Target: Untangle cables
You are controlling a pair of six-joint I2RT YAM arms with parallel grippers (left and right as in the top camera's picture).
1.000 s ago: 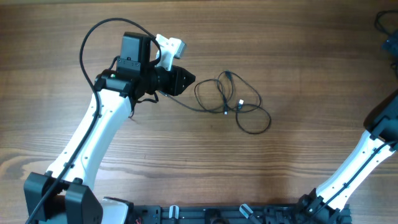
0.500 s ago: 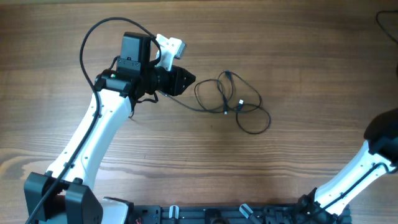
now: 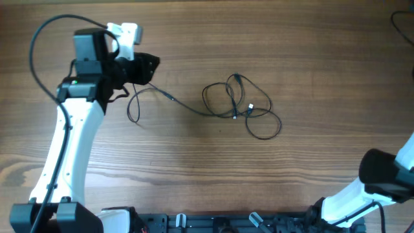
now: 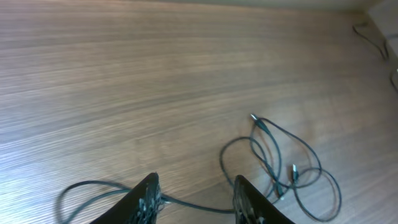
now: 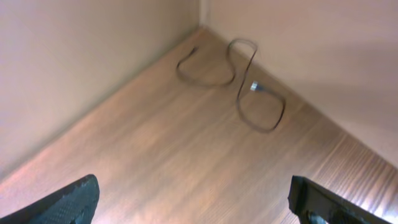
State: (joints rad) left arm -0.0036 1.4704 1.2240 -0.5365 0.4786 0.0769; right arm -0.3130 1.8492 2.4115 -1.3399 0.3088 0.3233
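While the left claw (image 3: pixel 149 67) hangs over the upper-left part of the desk (image 3: pixel 194 175), its two fingers stand partly apart, a moderate gap and well short of a full spread.

Left wrist view: a trailing strand (image 4: pixel 186 204) crosses that gap low down and meets the inner edge of the left finger (image 4: pixel 148 194). The gap is far wider than the strand, so nothing is pinched. Whether the strand rests on the finger I cannot tell.

Overhead: that strand makes a small loop on the wood just below the left claw. From there it runs right into the cables (image 3: pixel 233 115).

- The cables lie near the middle of the desk, well apart from the claw.
- They form several loose black loops that overlap one another.
- Small plug ends show among them, one pale-tipped.
- From the left wrist they sit ahead and to the right (image 4: pixel 293 169), flat on the wood.

The right claw (image 5: pixel 193 186) is spread wide, one finger at each lower corner of its own view, with bare wood between and nothing held. Overhead shows only the right arm (image 3: pixel 381 173), at the lower right edge.

A stray cord (image 5: pixel 254 87) lies flat in a loose S in the far desk corner, where two pale walls meet. It also shows at the overhead's upper right edge (image 3: pixel 396 19).
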